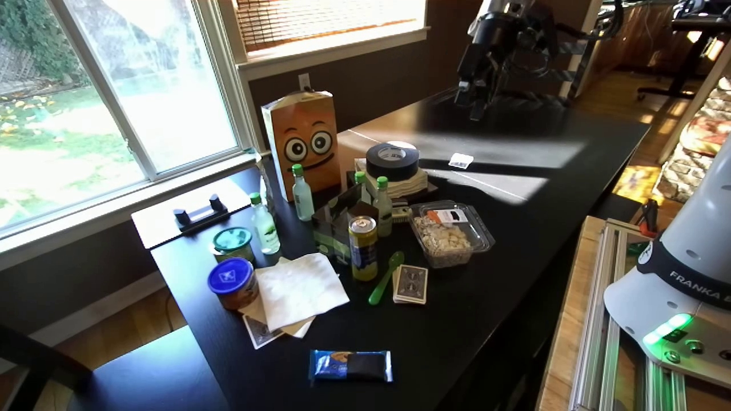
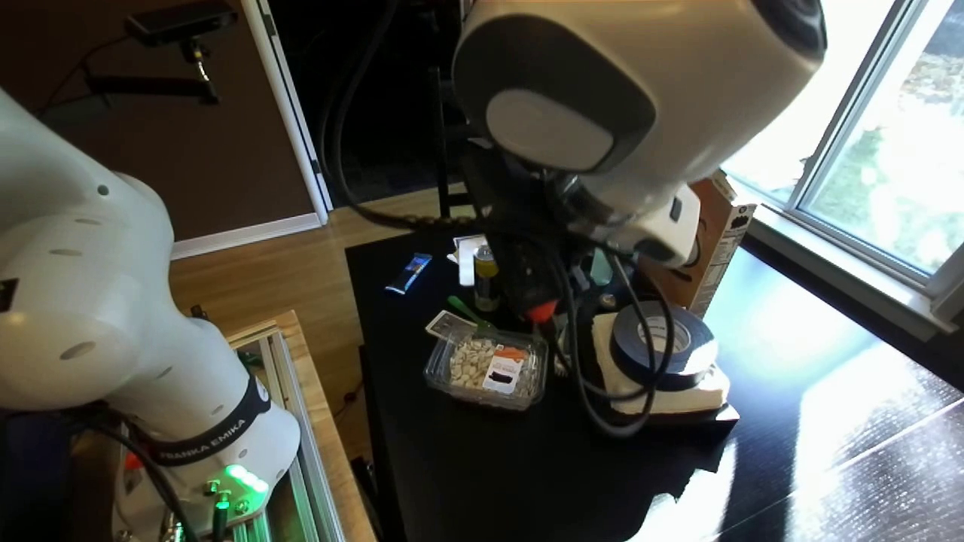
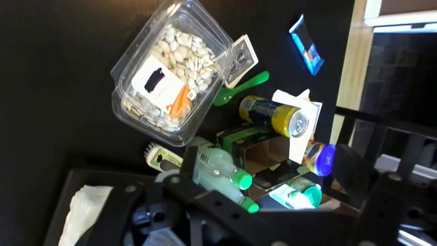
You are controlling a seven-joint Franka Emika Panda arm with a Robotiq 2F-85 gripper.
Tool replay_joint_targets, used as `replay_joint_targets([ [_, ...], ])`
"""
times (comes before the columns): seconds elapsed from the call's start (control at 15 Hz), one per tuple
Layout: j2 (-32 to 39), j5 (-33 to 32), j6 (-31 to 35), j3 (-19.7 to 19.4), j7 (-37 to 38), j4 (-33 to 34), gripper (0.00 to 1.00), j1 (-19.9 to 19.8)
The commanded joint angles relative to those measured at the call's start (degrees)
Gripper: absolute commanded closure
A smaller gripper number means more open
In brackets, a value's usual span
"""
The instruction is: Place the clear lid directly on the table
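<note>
The clear lid (image 1: 451,216) is see-through, with a white and orange label showing on it. It appears to rest on the shallow tray of pale seeds (image 1: 448,260); its exact rim is hard to tell. The lid (image 2: 503,370) and lid (image 3: 158,82) show the same in the other views. The tray stands on the dark table (image 1: 514,240). My gripper (image 1: 470,105) hangs above the table's far end in that exterior view, away from the tray. In the wrist view its fingers (image 3: 271,157) are wide apart with nothing between them. The arm hides the fingers in an exterior view.
Black tape roll (image 1: 392,161) sits on a napkin stack beside the tray. Green-capped bottles (image 1: 384,211), an open carton (image 3: 266,153), a yellow can (image 1: 363,251), green spoon (image 1: 385,279) and cards (image 1: 411,284) crowd around it. A tall orange box (image 1: 305,142) stands near the window.
</note>
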Motion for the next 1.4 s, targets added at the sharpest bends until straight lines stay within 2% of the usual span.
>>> replay_joint_targets([
  [0.0, 1.8, -0.1, -6.2, 0.0, -6.7, 0.0, 0.00, -4.6],
  [0.07, 1.1, 0.2, -4.4, 1.0, -5.2, 0.0, 0.00, -5.3],
  [0.2, 1.3, 0.2, -4.7, 1.2, -5.6, -0.1, 0.00, -6.5],
  [0.4, 1.4, 0.1, -3.2, 2.2, -4.4, -0.3, 0.00, -6.4],
  [0.67, 7.8, 0.7, 3.2, 2.5, -6.1, -3.7, 0.00, -7.0],
  [1.0, 17.1, 4.0, 7.7, 3.5, -11.4, -6.2, 0.00, -9.0],
  [1.33, 25.4, 10.8, 6.1, 7.4, -16.6, -4.4, 0.00, -12.5],
])
